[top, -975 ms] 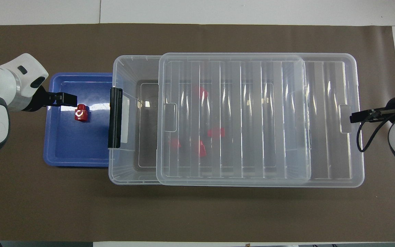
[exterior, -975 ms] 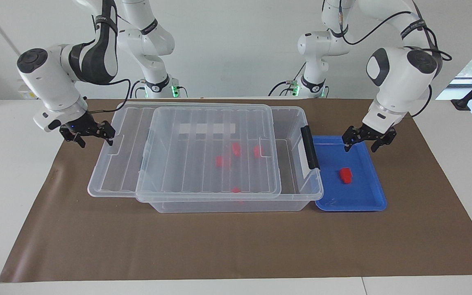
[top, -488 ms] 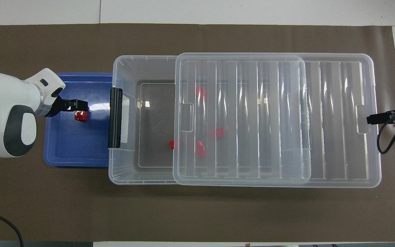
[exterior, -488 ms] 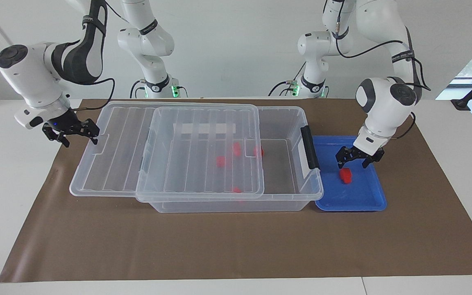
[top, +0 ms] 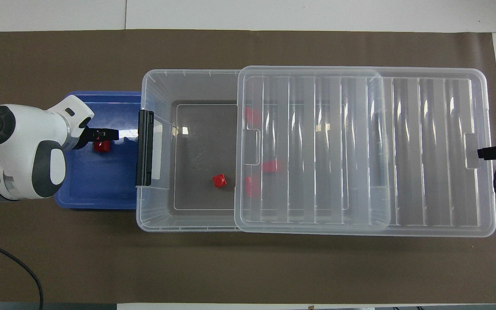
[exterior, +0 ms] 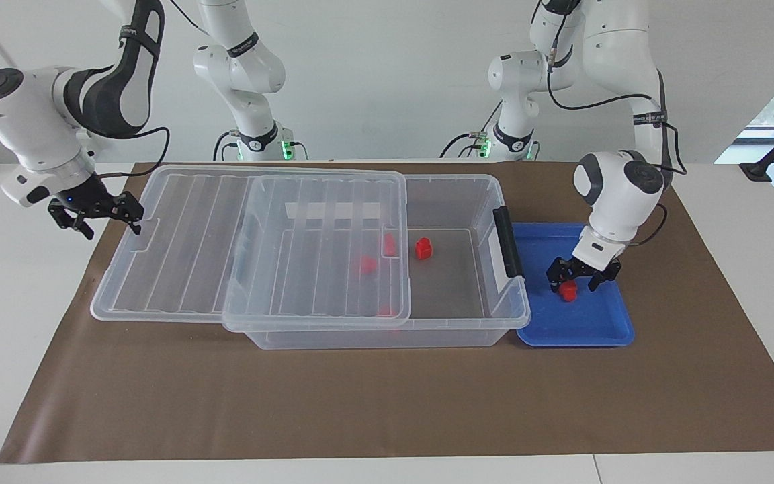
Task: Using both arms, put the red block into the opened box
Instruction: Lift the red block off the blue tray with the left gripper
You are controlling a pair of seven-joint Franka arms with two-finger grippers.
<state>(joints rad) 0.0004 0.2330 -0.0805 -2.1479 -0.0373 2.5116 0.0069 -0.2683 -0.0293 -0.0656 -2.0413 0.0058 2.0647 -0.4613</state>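
The left pincer (exterior: 583, 279) stands spread around the red block (exterior: 568, 290), a small glossy chunky piece in the blue tray (exterior: 575, 333) beside the box (exterior: 467, 323). The right pincer (exterior: 97, 214), spread too, meets the slid-back lid (exterior: 179, 228).

small red plastic blocks (exterior: 568, 290): showing five, perhaps more under lid | clear plastic bin (exterior: 488, 323): one | ribbed clear lid (exterior: 185, 242): one | shallow blue tray (exterior: 582, 329): one | white arms: two
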